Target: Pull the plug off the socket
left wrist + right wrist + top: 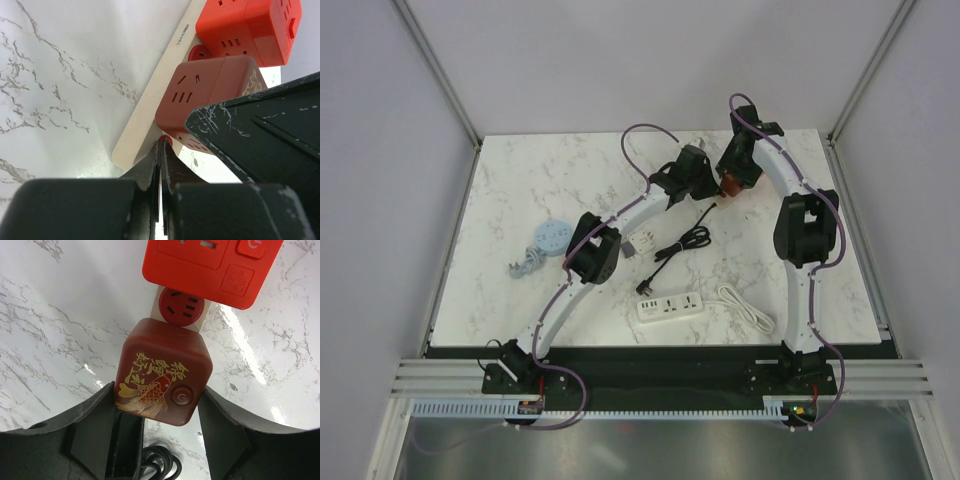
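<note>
Right gripper [156, 392] is clamping the dark-red plug [165, 350], gold koi and Chinese lettering on top, seated on the cream strip [150, 110] beside a bright-red adapter [210, 265]; left gripper [161, 147], fingers together, is sitting at the strip's end.

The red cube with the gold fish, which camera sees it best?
Right wrist: the red cube fills the middle, fish and button showing, flanked by the right end effector. Left wrist shows only its slotted side. Top external shows just a tiny red spot far back.
</note>
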Robot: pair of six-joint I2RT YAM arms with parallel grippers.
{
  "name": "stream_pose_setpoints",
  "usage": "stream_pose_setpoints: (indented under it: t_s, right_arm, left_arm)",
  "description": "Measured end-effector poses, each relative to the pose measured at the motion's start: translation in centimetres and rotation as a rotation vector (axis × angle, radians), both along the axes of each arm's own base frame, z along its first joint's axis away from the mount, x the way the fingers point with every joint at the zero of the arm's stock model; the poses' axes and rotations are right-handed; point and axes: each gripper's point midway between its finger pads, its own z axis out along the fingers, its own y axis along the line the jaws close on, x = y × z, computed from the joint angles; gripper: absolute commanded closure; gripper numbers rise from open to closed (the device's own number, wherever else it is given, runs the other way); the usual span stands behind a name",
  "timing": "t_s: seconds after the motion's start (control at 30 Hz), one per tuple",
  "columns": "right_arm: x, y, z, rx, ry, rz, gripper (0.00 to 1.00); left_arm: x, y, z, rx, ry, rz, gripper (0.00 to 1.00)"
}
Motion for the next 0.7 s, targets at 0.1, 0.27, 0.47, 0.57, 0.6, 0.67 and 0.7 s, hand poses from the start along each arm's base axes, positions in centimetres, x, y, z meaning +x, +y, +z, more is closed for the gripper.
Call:
stream_pose_setpoints:
  t_s: [0.1,0.27,0.47,0.57,0.6,0.67,0.7]
  right_arm:
    - [-0.1,-0.1,-0.1,0.020,0.006,0.006,1.00]
    - [-0.9,-0.6,-0.2,0.014,-0.032,0.034,1.00]
    - [-1.6,-1.2,0.0,0.055,-0.087,0.070,1.00]
    - [-1.6,-1.4,0.4,0.087,-0.103,0.083,1.00]
    - [-1.5,-1.2,0.6,0.096,-0.114,0.092,1.00]
    - [-1.2,-0.8,1.2,0.114,-0.137,0.112,1.00]
    - [-1.2,-0.6,1.4,0.122,-0.145,0.121,1.00]
  left_arm:
    - [0.0,-0.1,0.0,0.001,-0.003,-0.004,0.98]
    - [-0.5,-0.6,0.1,-0.046,-0.020,-0.089,0.80]
    - [-2.5,-0.3,2.1,-0.101,-0.105,-0.271,0.24]
    - [-2.9,-0.1,3.9,-0.126,-0.157,-0.335,0.19]
    - [-2.9,-0.2,4.3,-0.136,-0.168,-0.353,0.19]
    - [-3.0,-0.2,4.8,-0.156,-0.183,-0.380,0.21]
    - [-3.1,-0.2,4.9,-0.162,-0.182,-0.391,0.25]
